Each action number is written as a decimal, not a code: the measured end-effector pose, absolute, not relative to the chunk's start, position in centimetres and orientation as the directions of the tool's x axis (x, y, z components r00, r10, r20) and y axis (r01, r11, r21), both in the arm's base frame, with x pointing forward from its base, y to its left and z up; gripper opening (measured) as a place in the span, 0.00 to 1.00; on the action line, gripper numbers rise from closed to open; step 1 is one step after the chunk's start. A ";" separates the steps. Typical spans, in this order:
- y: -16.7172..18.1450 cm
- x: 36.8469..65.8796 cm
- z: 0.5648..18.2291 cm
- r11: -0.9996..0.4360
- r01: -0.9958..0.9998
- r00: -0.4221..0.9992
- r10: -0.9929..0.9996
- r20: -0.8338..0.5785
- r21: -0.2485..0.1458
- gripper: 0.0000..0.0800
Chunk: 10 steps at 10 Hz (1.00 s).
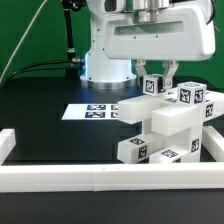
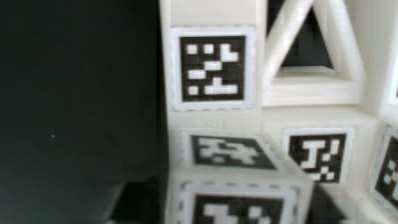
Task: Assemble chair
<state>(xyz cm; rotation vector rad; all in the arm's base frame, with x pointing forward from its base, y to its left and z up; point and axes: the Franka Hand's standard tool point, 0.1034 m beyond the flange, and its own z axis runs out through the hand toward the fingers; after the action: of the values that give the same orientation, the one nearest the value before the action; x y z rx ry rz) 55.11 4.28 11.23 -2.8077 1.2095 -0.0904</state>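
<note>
While hanging over the right-centre of the exterior view, with the two-finger gripper (image 1: 165, 77) low among the topmost tagged cubes of the white blocky plastic chair assembly (image 1: 165, 125); jaws part-spread around something there, though impossible to tell whether pinching a part or merely straddling it, fingertips being lost in the clutter. Chair parts stacked in a cluster at right-centre of that frame, resting on the black table (image 1: 40, 115), just behind the long low white border wall (image 1: 100, 178) along the bottom edge, and just right of the flat white marker board (image 1: 88, 111) lying mid-frame. From the wrist view, close white faces, square black-and-white tags, a triangular slot (image 2: 317, 35) in a panel and the bare black table on the left. Likely light, stiff and hollow, with smooth plastic faces prone to slipping under a weak squeeze; loosely stacked, so easily toppled by a sideways nudge. Best taken across two flat parallel faces of a single narrow piece, squarely, away from edges.
</note>
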 end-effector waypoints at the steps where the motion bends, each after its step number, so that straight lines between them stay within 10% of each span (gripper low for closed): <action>1: 4.9 54.9 11.0 -0.816 -0.571 0.816 -0.576 0.045 -0.085 0.65; 9: 4.8 56.3 12.1 -0.996 0.090 0.993 0.089 0.078 -0.011 0.81; 10: 4.7 56.2 12.0 -0.996 0.091 0.993 0.090 0.076 -0.010 0.64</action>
<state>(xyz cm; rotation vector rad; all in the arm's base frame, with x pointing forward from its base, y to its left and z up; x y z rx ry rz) 56.19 4.73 12.01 -3.1225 -0.1421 -0.1178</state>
